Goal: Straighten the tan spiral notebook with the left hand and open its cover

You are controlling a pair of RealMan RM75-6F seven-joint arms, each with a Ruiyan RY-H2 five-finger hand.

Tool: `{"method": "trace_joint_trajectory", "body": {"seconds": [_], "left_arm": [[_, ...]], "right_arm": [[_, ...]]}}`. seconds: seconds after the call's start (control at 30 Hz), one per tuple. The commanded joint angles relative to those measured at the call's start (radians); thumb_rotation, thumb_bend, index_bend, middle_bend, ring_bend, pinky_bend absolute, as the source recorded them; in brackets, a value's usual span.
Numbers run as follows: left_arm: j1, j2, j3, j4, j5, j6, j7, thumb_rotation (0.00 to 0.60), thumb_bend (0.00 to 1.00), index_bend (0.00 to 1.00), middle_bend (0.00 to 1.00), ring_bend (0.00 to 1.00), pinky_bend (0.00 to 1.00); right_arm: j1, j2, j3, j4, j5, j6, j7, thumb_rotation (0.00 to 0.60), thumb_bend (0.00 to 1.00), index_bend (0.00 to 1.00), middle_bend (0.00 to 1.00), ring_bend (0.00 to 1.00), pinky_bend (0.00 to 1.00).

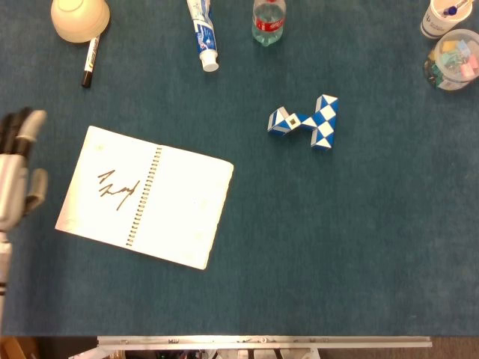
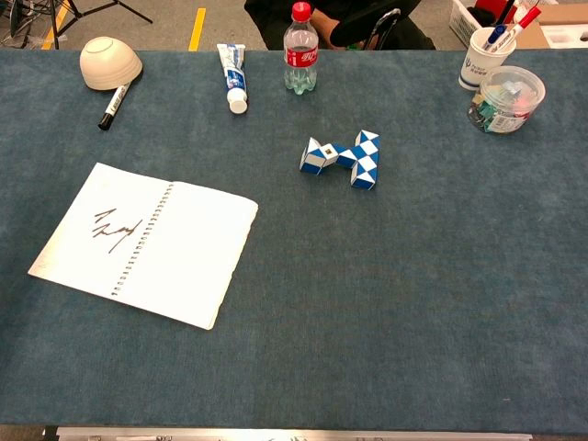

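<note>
The spiral notebook (image 1: 146, 196) lies open on the blue table, turned a little clockwise, showing two white pages with a black scribble on the left one. It also shows in the chest view as the notebook (image 2: 147, 241). My left hand (image 1: 15, 168) is at the far left edge of the head view, clear of the notebook, fingers extended and apart, holding nothing. The chest view does not show it. My right hand is in neither view.
Along the far edge stand an upturned bowl (image 1: 79, 19), a black marker (image 1: 90, 61), a toothpaste tube (image 1: 202, 34) and a water bottle (image 1: 269, 21). A blue-and-white twist puzzle (image 1: 307, 122) lies mid-table. A pen cup (image 2: 487, 55) and a clear tub (image 2: 506, 98) sit far right.
</note>
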Motion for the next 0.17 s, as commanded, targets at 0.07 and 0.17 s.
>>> {"method": "trace_joint_trajectory", "body": {"seconds": [0.07,0.17], "left_arm": [[0.044,0.019,0.007,0.001,0.007,0.056,-0.037,0.6,0.46,0.06,0.05,0.03,0.15],[0.064,0.025,0.017,-0.003,0.024,0.081,-0.039,0.6,0.46,0.06,0.05,0.03,0.15]], "right_arm": [[0.003,-0.003,-0.001,-0.006,-0.001,-0.002,-0.01,0.6,0.4,0.34,0.3,0.21,0.31],[0.006,-0.003,-0.001,-0.011,0.0,-0.007,-0.019,0.6,0.4,0.34,0.3,0.21,0.31]]}}
